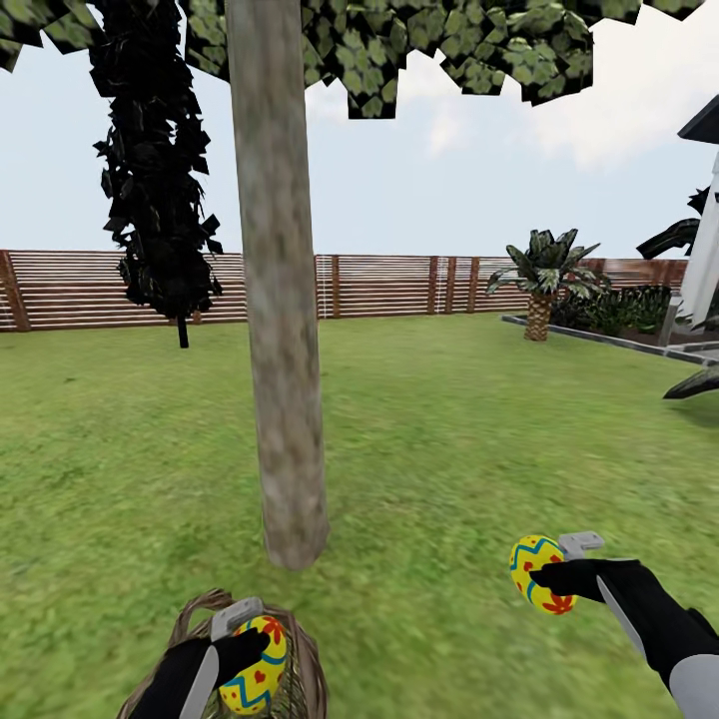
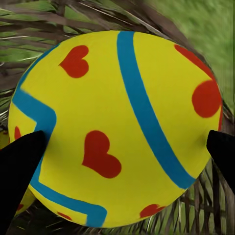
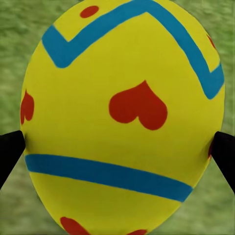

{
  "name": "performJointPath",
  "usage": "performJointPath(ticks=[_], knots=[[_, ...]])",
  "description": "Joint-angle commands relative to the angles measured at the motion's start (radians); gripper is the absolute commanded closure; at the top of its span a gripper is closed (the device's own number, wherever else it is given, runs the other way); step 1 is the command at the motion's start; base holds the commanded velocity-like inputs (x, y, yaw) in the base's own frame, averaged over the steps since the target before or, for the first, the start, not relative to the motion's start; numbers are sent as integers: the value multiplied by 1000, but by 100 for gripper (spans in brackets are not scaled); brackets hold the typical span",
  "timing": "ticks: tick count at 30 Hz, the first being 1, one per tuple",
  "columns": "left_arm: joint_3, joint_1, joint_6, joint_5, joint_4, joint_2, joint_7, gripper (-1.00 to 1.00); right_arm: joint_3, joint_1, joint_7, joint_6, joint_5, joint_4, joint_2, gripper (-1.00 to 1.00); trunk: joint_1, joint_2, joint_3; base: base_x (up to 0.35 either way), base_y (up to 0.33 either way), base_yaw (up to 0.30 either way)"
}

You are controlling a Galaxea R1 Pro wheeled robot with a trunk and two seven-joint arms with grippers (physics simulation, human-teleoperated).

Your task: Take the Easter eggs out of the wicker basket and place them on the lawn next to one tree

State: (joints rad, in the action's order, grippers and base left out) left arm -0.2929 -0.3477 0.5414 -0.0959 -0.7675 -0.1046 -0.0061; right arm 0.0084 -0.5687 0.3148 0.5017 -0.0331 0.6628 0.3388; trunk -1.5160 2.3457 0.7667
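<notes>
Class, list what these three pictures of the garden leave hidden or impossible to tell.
- Third egg: a yellow sliver beside the left gripper's egg in the left wrist view may be it; too little shows.
- Wicker basket: its bottom is cut off by the head view's lower edge.
- Grass beneath the right gripper's egg: hidden in the right wrist view.

Slatted brown wooden fence (image 1: 389, 285) across the far edge of the garden, running behind everything else. In front of it at left, a dark narrow cypress-like tree (image 1: 155, 170) on a thin black stem. At right, a short palm (image 1: 542, 275) with a scaly trunk, just beside a grey-edged planting bed (image 1: 609, 335) of low dark shrubs (detail too small to tell). Overhead, pale blue sky (image 1: 449, 180) with soft white cloud. At the far right edge, part of a white building (image 1: 704, 250).
</notes>
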Motion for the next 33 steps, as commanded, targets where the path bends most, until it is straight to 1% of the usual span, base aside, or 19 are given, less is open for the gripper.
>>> performJointPath(ticks=[1, 4, 7, 14, 23, 28, 33], knots=[[-5, -1, 6, -8, -2, -1, -1, 100, 1, 0, 4, 5, -4, 1, 1, 100, 4, -7, -2, 0, 0, 0], [-5, -1, 7, -7, -1, -3, -2, 100, 1, 0, 4, 5, -4, 1, 0, 100, 16, -28, -11, 0, 0, 0], [-5, -1, 7, -5, -2, -13, -2, 100, 1, 0, 4, 5, -4, 1, 0, 100, 27, -49, -21, 0, 0, 0], [-6, -1, 8, -9, -4, -12, 4, 100, 1, 0, 4, 5, -4, 1, 0, 100, 54, -98, -43, 0, 0, 0], [-7, -1, 8, -10, -4, -12, 4, 100, 2, 0, 4, 5, -4, 1, 0, 100, 88, -161, -71, -294, 65, 0], [-7, -1, 3, -12, -7, -13, 3, 100, 1, 0, 4, 5, -3, 1, 2, 100, 108, -196, -87, -59, 0, 0], [-6, -1, 5, -9, -6, -13, 7, 100, 2, 0, 4, 4, -4, 1, -1, 100, 127, -231, -102, -126, -269, 23]])
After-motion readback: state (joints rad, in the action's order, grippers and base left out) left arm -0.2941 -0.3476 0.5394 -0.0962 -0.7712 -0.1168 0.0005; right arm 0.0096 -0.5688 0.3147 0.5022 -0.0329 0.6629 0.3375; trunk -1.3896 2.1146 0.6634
